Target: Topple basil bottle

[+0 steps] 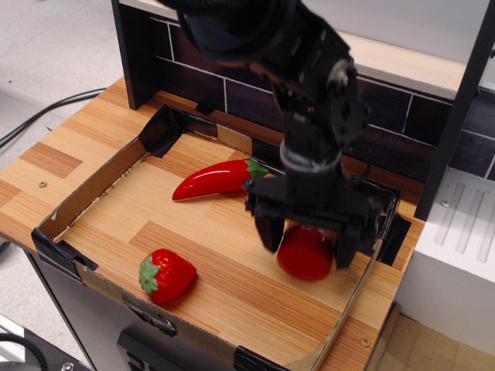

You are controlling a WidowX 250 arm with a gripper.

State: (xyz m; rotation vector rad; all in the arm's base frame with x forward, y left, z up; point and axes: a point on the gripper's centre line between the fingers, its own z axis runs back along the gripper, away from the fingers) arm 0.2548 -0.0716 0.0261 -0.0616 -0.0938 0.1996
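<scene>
The basil bottle (305,253) is tipped over toward the front of the tray. Its wide red lid faces the camera and its clear body is mostly hidden behind the lid and my gripper. My gripper (307,236) comes down from above and straddles the bottle. One black finger (269,226) is on the bottle's left and the other is on its right. The jaws stand spread about as wide as the lid. I cannot see whether the pads touch the jar.
A red toy chili pepper (213,179) lies left of my gripper. A red toy strawberry (165,274) sits near the front left. A low cardboard tray wall (85,193) rings the wooden board. A dark tiled backsplash (193,73) stands behind and a white unit (460,255) at the right.
</scene>
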